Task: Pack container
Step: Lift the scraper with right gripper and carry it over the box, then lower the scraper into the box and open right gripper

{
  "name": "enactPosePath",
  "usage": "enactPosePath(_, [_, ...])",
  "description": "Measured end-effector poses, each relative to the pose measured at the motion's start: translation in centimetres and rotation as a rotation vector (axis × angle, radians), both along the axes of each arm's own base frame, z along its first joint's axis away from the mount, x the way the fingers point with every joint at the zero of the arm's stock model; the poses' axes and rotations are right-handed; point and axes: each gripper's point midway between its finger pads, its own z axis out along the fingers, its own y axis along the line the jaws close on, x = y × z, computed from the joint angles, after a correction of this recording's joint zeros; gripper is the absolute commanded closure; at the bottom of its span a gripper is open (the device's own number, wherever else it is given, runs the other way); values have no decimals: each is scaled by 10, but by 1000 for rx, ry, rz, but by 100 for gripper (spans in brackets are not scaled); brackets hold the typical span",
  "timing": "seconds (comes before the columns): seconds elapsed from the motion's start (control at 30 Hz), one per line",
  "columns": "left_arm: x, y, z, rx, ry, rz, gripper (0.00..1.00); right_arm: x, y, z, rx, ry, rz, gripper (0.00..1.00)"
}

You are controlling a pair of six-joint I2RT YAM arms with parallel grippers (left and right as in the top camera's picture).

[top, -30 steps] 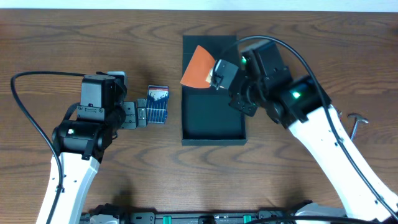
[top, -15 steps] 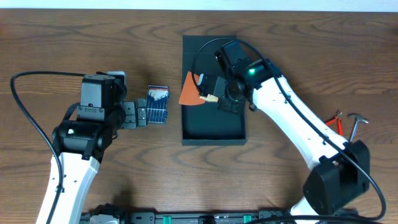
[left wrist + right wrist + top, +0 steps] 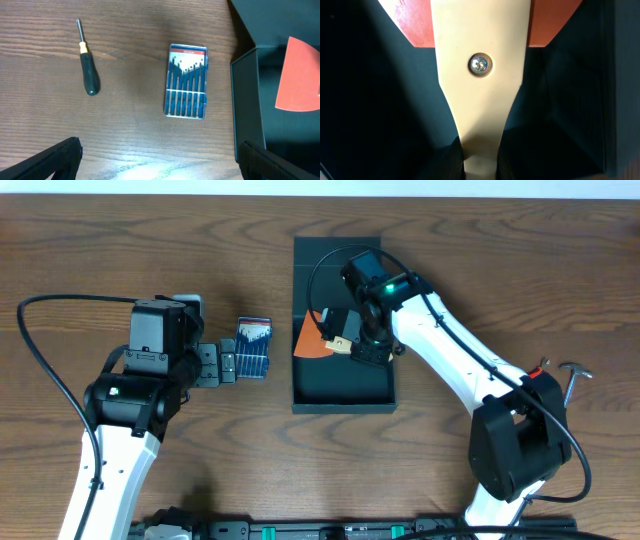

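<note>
Orange-bladed scraper (image 3: 312, 340) pinched by handle in right gripper (image 3: 347, 340) jaws over container (image 3: 340, 385); lower flat, blade clear of wall, then release; left gripper (image 3: 226, 366) jaws wide, empty.

No legible text or labels

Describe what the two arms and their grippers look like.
The left arm and right arm are built alike: white tubular links joined by bulky black joint housings. Each carries a small green light, and a thin black cable loops alongside each. The left gripper and right gripper are black, with two blocky fingers. No lettering is readable.
</note>
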Motion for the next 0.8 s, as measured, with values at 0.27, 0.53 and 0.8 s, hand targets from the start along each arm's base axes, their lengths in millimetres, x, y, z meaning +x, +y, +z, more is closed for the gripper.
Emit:
enactPosePath(0.27, [0, 0, 0, 0, 0, 0, 1, -5, -4, -10, 6, 24, -8, 99])
enactPosePath(0.53, [0, 0, 0, 0, 0, 0, 1, -6, -1, -13, 24, 29, -6, 97])
enactPosePath(0.8, [0, 0, 0, 0, 0, 0, 1, -7, 3, -13, 44, 36, -5, 48])
